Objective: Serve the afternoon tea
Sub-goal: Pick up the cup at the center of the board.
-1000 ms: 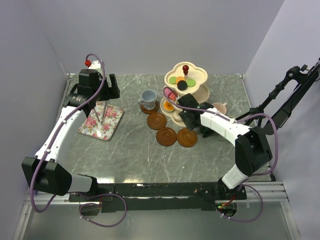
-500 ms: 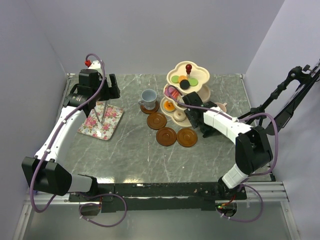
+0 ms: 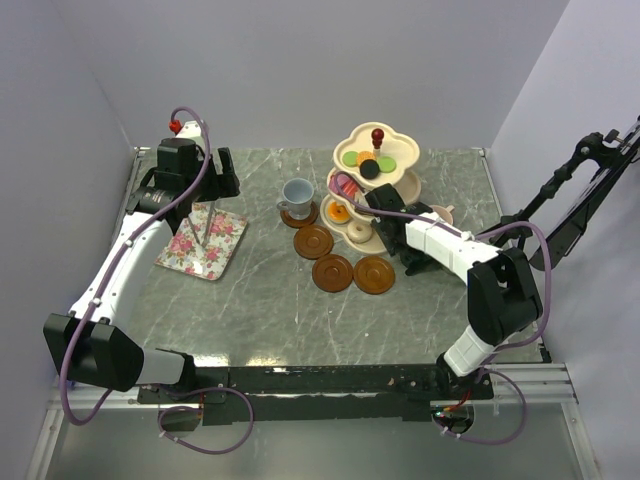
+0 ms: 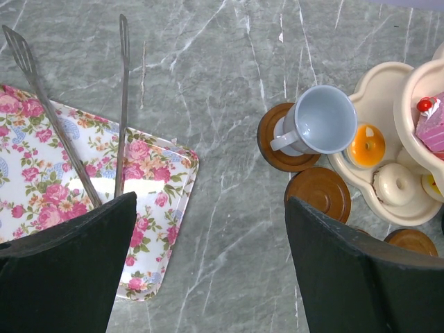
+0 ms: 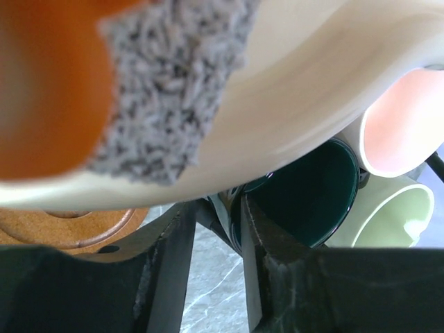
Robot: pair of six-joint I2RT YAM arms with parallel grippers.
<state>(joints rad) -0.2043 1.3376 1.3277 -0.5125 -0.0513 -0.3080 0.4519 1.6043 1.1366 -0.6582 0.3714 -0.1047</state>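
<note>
The cream three-tier stand with its red knob holds small cakes. The grey-blue mug stands on a brown saucer to its left, and three bare saucers lie in front. My right gripper is folded back under its forearm beside the stand. In the right wrist view its fingers are closing on the rim of the dark green mug, beside the pink mug and light green mug. My left gripper is open and empty.
The floral tray lies at the left with thin metal tongs resting on it. It also shows in the left wrist view. The stand's tier hangs close over my right fingers. Walls enclose the table.
My right wrist has moved a little to the right, and the stand has shifted slightly to the right. The left arm has not moved.
</note>
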